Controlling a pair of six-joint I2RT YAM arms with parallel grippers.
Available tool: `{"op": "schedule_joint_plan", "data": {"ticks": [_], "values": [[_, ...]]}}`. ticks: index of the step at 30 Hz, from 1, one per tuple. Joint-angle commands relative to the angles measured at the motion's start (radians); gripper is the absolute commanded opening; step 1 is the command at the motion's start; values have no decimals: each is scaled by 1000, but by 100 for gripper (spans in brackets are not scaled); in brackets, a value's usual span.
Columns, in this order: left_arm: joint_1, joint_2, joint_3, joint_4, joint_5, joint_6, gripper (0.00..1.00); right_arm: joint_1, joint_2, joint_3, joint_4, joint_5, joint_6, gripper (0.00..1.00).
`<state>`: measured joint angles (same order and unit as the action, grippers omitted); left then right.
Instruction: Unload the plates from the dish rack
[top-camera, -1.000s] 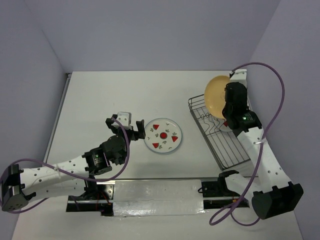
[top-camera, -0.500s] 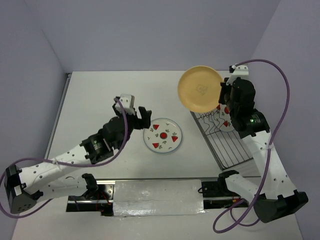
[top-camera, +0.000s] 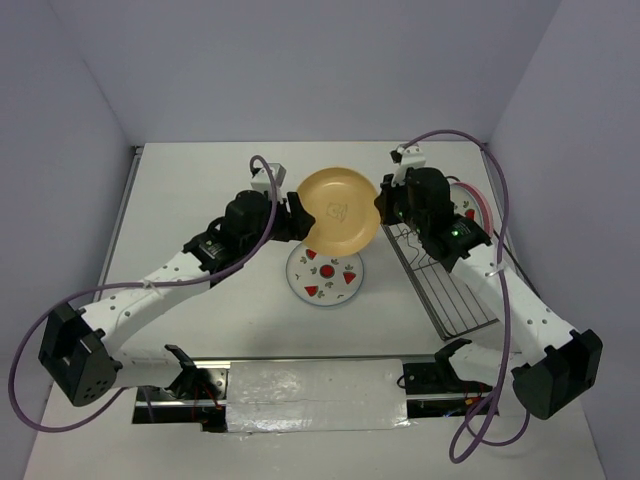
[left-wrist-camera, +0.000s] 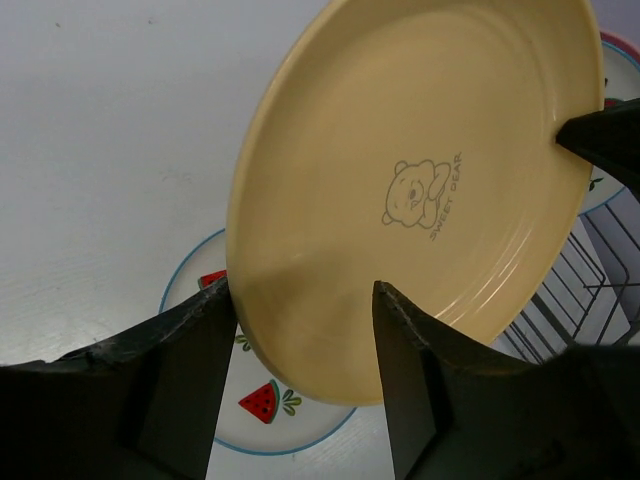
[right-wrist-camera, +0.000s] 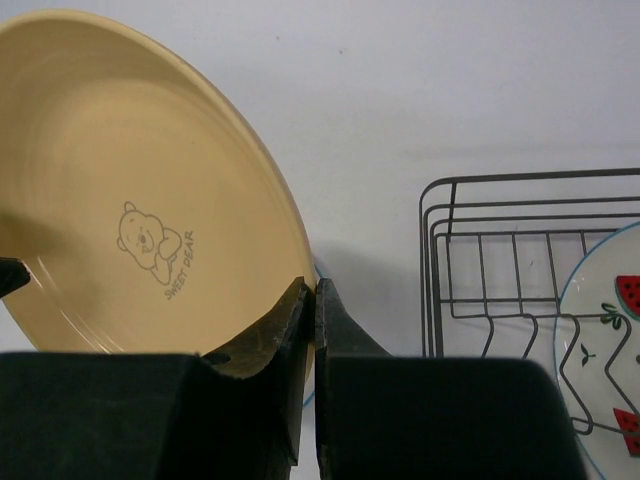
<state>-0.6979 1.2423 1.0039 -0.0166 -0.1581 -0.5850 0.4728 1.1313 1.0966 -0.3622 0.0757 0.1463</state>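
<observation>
Top view: yellow plate (top-camera: 335, 208) is held tilted in the air, partly over the watermelon plate (top-camera: 328, 278), which lies flat on the desk (top-camera: 200, 200) left of the dish rack (top-camera: 455, 295)

Right wrist view only: right claw (right-wrist-camera: 312, 300) is seen pinching the yellow plate's rim; a racked plate (right-wrist-camera: 600, 340) with red fruit marks is stood among the wires

Left wrist view only: left claw (left-wrist-camera: 305, 295) is spread, with the plate's near rim framed between its fingers; contact cannot be told; a bear print is noted on the plate

Desk white, walls (top-camera: 300, 70) pale lilac
</observation>
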Motion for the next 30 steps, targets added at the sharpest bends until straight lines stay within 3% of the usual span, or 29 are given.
{"op": "schedule_joint_plan", "data": {"ticks": [1, 3, 8, 11, 12, 13, 16, 19, 22, 25, 30], "values": [[3, 8, 13, 67, 68, -24, 66, 7, 1, -16, 132, -25, 36, 0], [3, 17, 10, 63, 58, -18, 62, 9, 7, -30, 146, -28, 42, 0], [3, 26, -1, 44, -17, -18, 34, 10, 16, -61, 183, -34, 52, 0], [6, 39, 10, 30, -12, -12, 22, 9, 30, -60, 187, -53, 61, 0], [8, 45, 19, 27, -8, -10, 16, 10, 33, -57, 186, -57, 62, 0], [8, 52, 22, 20, -6, -12, 0, 13, 39, -57, 187, -65, 67, 0], [11, 48, 22, 20, -12, -16, 0, 10, 45, -63, 190, -71, 65, 1], [29, 39, 25, -11, -23, -27, 0, 13, 54, -67, 184, -71, 61, 24], [96, 29, 18, -11, 46, -67, 0, 13, 58, -75, 183, -51, 50, 38], [176, 14, -7, 9, 129, -94, 0, 13, 56, -80, 181, -39, 44, 43], [277, -36, -44, -17, 115, -107, 0, 10, 29, -95, 172, -22, 26, 45]]}}
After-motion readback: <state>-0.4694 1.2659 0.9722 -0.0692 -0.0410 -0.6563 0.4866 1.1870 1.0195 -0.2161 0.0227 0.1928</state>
